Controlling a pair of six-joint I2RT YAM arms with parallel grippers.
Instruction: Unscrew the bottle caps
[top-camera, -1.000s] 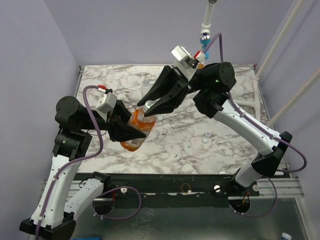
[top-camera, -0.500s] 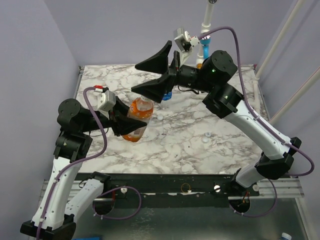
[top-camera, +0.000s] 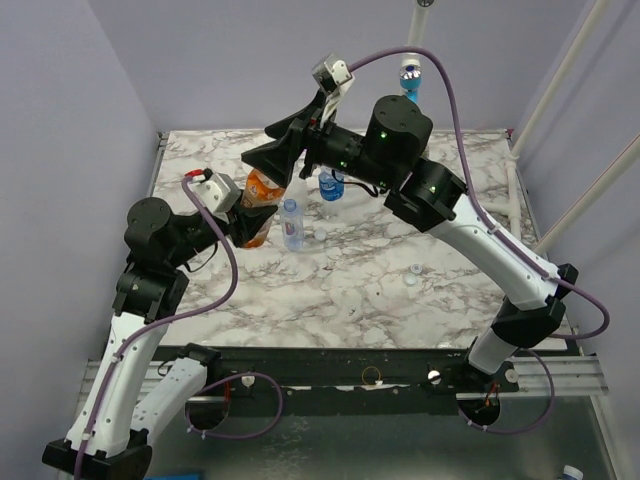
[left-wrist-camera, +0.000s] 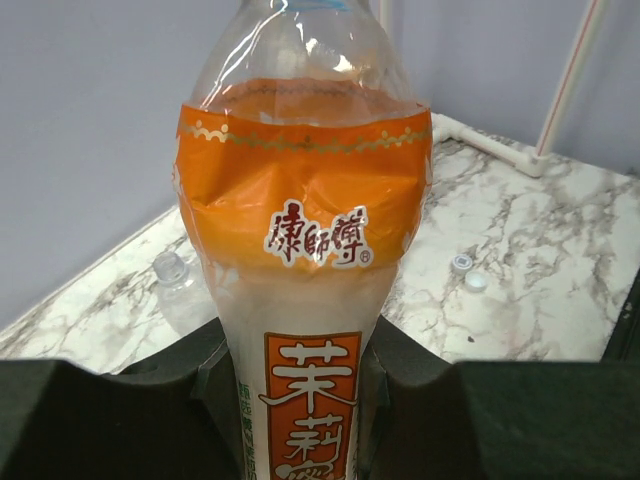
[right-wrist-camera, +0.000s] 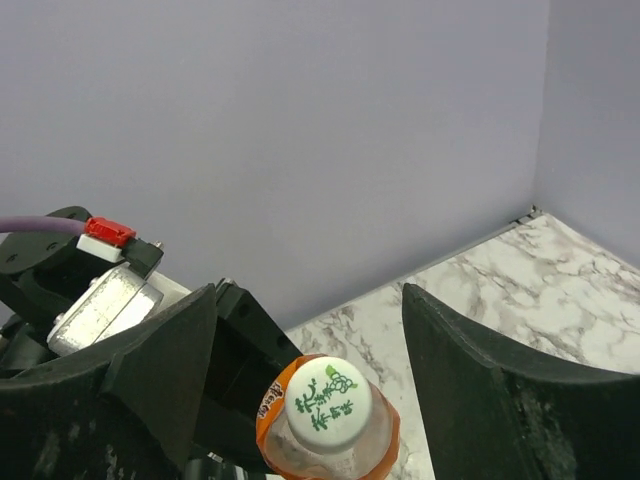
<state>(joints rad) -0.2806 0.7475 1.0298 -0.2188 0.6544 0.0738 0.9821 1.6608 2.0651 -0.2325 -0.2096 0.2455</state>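
Notably, the orange bottle (left-wrist-camera: 305, 230) was a thin-walled plastic item. Its label showed creases above the grip, so it was judged soft, light and liable to buckle or turn under a hard squeeze. The white cap (right-wrist-camera: 328, 400) was judged small and rigid. The proper hold was across its side wall, not on the neck below.

The left gripper (left-wrist-camera: 300, 385) was closed on the lower body of the bottle, carrying it clear of the marble table (top-camera: 350, 290) with the cap presented toward the right arm. The right gripper (right-wrist-camera: 325, 345) was wide open and held nothing. Its two fingers (right-wrist-camera: 170, 380) stood one on each side of the cap, apart from it, with the cap roughly centred between them. How deep the cap sat within their reach could not be told. Two loose caps (top-camera: 415, 268) lay on the table to the right.
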